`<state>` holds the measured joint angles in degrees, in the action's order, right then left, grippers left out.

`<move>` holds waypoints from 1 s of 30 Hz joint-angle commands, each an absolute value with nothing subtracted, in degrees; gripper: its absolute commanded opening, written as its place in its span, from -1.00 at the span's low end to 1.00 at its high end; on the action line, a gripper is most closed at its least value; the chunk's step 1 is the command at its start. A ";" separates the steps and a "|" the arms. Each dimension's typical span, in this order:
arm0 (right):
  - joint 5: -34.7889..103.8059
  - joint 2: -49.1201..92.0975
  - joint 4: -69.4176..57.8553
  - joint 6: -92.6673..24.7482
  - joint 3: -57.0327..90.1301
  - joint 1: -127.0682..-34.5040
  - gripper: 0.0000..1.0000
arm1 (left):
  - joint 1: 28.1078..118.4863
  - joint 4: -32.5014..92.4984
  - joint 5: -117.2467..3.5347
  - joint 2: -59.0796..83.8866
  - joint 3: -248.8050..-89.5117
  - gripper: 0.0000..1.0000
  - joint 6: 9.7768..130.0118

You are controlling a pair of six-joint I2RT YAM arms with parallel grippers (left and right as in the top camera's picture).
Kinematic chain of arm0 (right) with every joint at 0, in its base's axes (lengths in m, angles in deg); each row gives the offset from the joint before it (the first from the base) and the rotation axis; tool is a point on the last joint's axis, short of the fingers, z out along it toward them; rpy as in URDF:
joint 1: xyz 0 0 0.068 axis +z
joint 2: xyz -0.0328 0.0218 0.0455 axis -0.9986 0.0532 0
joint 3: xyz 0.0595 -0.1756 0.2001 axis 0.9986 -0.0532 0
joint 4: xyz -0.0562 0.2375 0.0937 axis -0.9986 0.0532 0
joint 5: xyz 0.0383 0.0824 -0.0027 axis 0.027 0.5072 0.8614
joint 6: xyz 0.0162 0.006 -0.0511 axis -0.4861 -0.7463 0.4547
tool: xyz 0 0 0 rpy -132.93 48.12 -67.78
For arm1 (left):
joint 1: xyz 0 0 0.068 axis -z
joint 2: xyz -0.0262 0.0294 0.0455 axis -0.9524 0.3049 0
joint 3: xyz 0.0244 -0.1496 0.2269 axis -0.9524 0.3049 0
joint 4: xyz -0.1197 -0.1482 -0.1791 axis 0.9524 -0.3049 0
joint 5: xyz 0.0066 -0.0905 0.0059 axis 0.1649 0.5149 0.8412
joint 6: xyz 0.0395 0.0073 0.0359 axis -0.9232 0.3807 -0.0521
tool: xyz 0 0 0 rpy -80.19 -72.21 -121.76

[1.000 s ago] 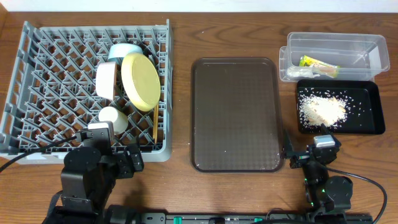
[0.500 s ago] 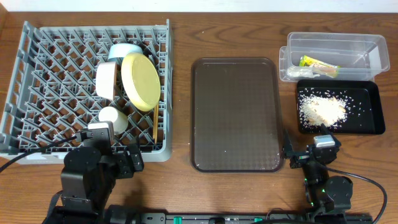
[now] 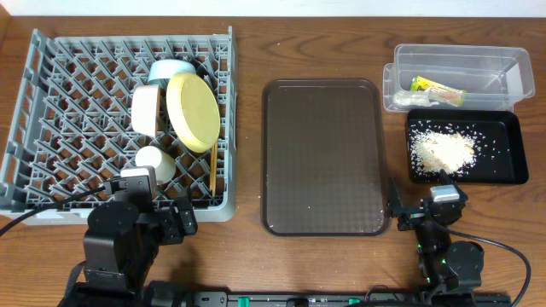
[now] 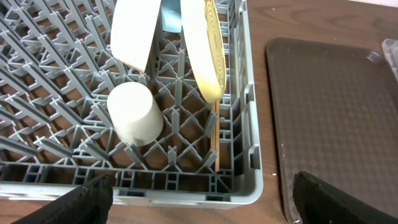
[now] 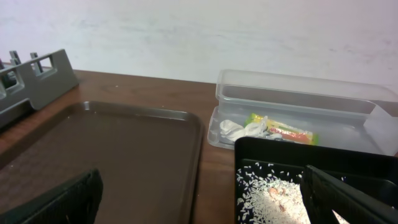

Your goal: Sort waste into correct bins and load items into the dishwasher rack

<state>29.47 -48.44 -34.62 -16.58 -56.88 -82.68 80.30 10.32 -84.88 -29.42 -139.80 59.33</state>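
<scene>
overhead, you see the dishwasher rack (image 3: 51,128) at the table's left. the yellow plate (image 3: 194,112) stands on edge among its pegs, long axis running far to near, face tipped right. the white bowl (image 3: 147,111) stands on edge just left of it, the light blue bowl (image 3: 171,70) behind, the small white cup (image 3: 154,162) in front. the chopsticks (image 3: 212,170) lie far-to-near along the rack's right wall. at right, the wrapper (image 3: 437,86) lies lengthwise left-to-right in the clear tub (image 3: 461,60); rice (image 3: 442,149) sits in the black tray (image 3: 510,175). both arms are held raised above the near edge. your left gripper (image 4: 202,196) and right gripper (image 5: 202,202) are spread wide, holding nothing.
</scene>
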 commanded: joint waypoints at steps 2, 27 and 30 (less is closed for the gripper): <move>29.95 -48.95 -34.53 -16.58 -56.99 -83.03 0.99 | 80.32 10.32 -85.38 -29.62 -139.63 0.87 59.44; 29.95 -48.90 -34.51 -16.58 -56.99 -83.03 0.98 | 73.79 58.23 -84.90 -58.93 -92.99 0.87 56.73; 29.95 -48.90 -34.51 -16.58 -56.99 -83.03 0.98 | 73.29 64.06 -82.32 -59.17 -89.45 0.88 53.21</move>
<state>29.51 -48.46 -34.69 -16.61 -56.88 -82.68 73.85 61.66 -84.33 -58.42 -91.63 57.12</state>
